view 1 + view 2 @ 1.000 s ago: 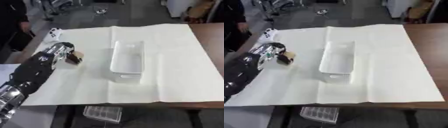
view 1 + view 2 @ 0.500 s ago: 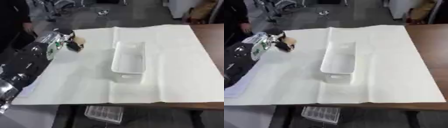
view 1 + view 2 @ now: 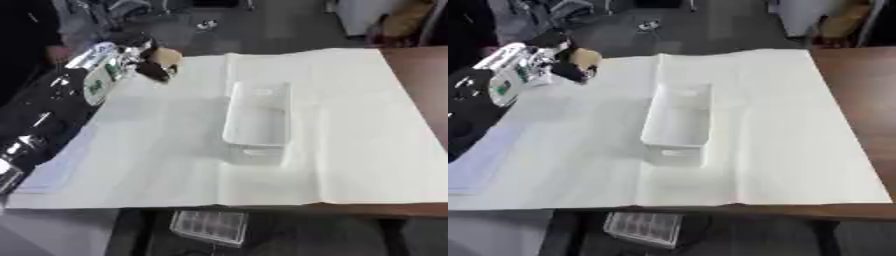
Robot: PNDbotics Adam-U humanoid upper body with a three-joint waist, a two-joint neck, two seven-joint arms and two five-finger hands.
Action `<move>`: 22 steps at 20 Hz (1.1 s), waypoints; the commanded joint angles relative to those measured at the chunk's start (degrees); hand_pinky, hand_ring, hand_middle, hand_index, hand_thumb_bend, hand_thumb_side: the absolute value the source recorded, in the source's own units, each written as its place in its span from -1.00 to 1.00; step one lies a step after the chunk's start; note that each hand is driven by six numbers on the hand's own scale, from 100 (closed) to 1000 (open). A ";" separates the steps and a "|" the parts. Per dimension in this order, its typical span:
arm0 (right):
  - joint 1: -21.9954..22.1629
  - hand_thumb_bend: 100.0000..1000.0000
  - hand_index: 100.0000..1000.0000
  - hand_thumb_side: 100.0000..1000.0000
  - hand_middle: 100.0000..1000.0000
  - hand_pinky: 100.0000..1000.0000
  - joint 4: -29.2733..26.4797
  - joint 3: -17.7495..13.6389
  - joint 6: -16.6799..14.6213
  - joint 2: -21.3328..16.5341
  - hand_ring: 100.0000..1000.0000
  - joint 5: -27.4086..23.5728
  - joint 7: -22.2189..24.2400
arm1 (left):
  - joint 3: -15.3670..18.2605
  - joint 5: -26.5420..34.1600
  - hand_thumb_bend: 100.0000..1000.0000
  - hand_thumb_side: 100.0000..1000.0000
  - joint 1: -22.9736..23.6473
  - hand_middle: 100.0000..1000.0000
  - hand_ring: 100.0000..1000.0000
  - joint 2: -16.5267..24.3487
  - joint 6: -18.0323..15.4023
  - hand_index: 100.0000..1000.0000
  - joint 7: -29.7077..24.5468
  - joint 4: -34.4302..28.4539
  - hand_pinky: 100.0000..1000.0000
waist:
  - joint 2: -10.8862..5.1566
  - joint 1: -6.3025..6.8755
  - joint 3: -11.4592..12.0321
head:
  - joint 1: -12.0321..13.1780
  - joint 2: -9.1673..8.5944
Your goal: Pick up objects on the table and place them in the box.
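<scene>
Holding tan object (image 3: 160, 62), left hand (image 3: 535, 65); box (image 3: 677, 120) apart.

White sheet (image 3: 350, 130) over brown table (image 3: 859, 100), perhaps a clear tray (image 3: 208, 226) below

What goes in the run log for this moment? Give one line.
left hand: shut on tan object, raised at cloth's far-left edge | white box: mid-cloth, looks empty | right hand: not in view

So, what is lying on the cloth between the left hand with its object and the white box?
Nothing: in the right eye view only bare white cloth lies between the left hand, curled round a tan object, and the white box.
</scene>
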 commanded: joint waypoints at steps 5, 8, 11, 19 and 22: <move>-0.48 -1.00 0.21 1.00 -0.20 -0.39 -1.04 -0.24 0.21 -1.04 -0.19 0.26 0.06 | -2.16 6.02 -1.00 -0.05 0.72 -1.00 -1.00 4.75 -1.80 -0.84 1.98 -13.21 -1.00 | -0.67 -0.03 0.07 | -0.51 -0.44; -0.54 -1.00 0.21 1.00 -0.20 -0.39 -1.04 -0.15 0.26 -1.01 -0.19 0.18 0.14 | -4.06 8.93 -1.00 0.01 1.17 -1.00 -1.00 5.17 -4.32 -0.83 1.21 -17.40 -1.00 | -0.69 0.03 -0.09 | -0.48 -0.60; -0.70 -1.00 0.21 1.00 -0.20 -0.39 -1.04 -0.04 0.28 -0.89 -0.19 0.08 0.25 | -6.33 10.91 -1.00 0.10 1.17 -1.00 -1.00 5.44 -7.54 -0.82 -1.07 -20.58 -1.00 | -0.68 0.09 -0.42 | -0.32 -0.77; -1.32 -1.00 0.21 1.00 -0.20 -0.39 -1.04 0.22 0.26 -0.02 -0.19 -0.37 0.56 | -9.85 7.39 -1.00 0.15 -1.20 -1.00 -1.00 2.34 -13.24 -0.81 -2.21 -18.96 -1.00 | -0.51 0.17 -1.70 | 0.54 -1.29; -1.69 -1.00 0.21 1.00 -0.20 -0.39 -1.04 0.39 0.26 0.48 -0.19 -0.59 0.70 | -9.98 2.89 -1.00 0.17 -2.52 -1.00 -1.00 0.22 -15.07 -0.80 0.08 -14.82 -1.00 | -0.38 0.15 -2.32 | 1.15 -1.54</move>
